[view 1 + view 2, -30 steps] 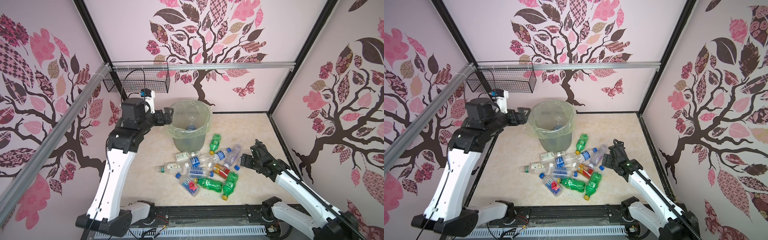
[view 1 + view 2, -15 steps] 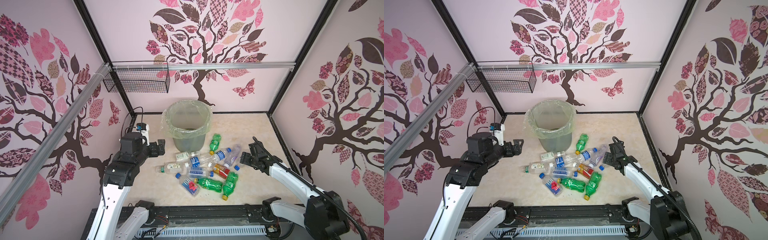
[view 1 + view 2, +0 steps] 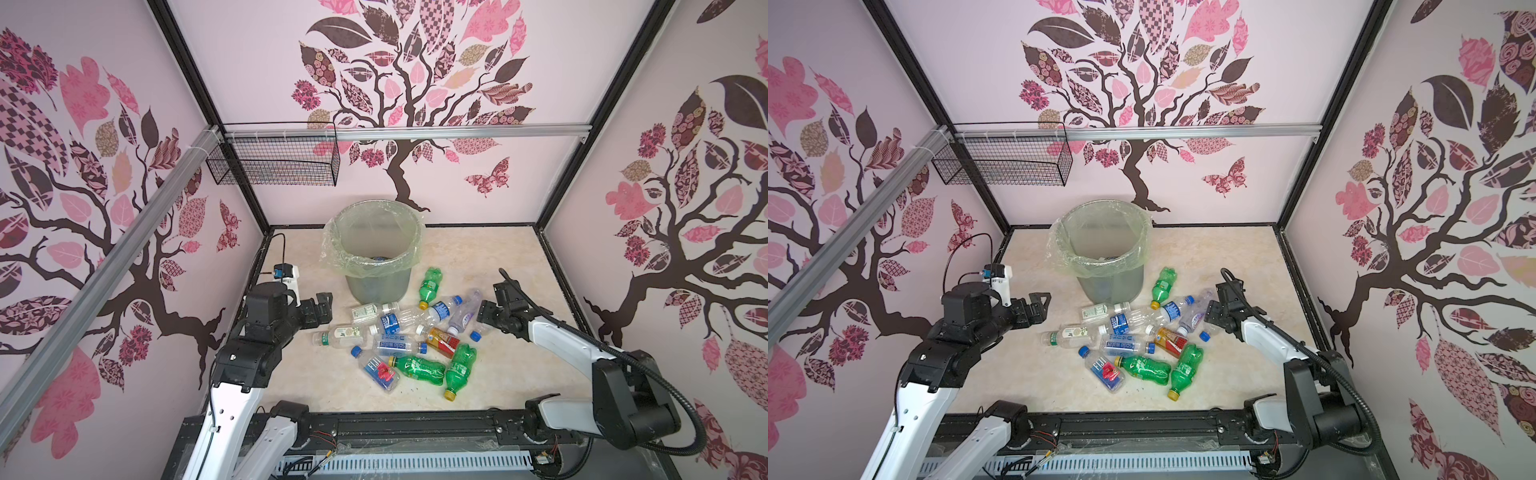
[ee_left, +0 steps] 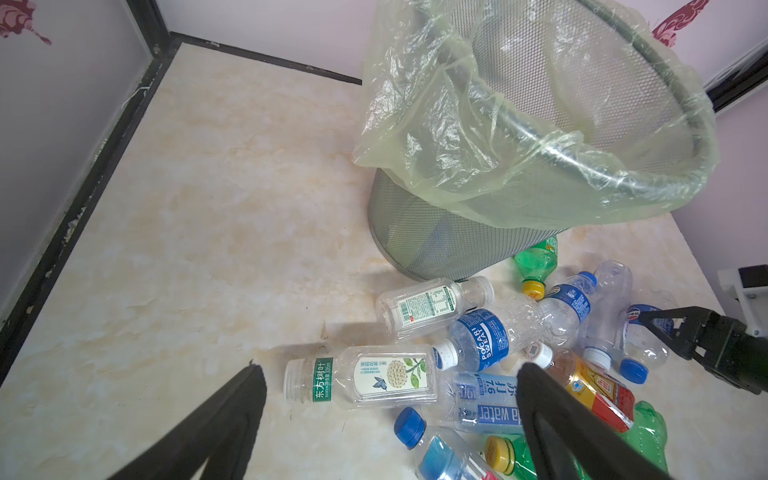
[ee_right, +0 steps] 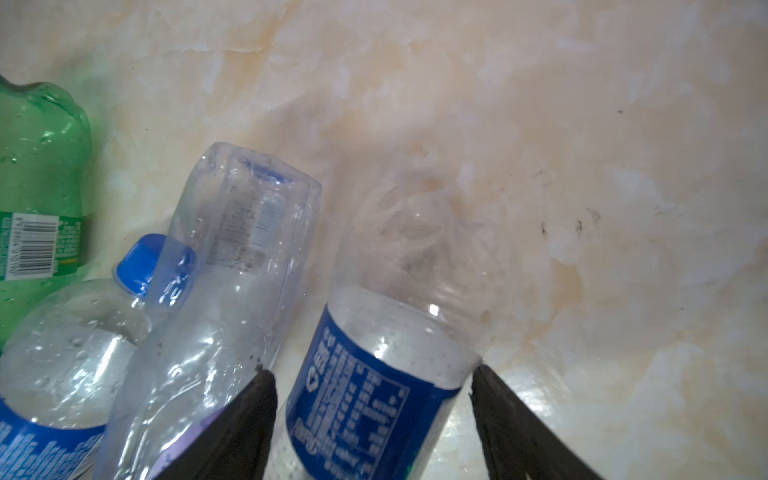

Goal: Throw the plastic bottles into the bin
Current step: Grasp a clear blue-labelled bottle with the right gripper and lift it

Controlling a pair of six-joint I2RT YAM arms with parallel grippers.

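Blue-labelled bottle (image 5: 353,399) between fingers (image 5: 245,419) of right hand (image 5: 372,372)

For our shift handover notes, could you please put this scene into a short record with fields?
bin: upright at the back of the table, liner folded over its rim
plastic bottles: lying in a heap on the table in front of the bin
left gripper: open, empty, at the heap's left side
right gripper: fingers either side of a blue-labelled bottle at the heap's right edge; a firm grip cannot be told
wire basket: hanging from the rail at the back left
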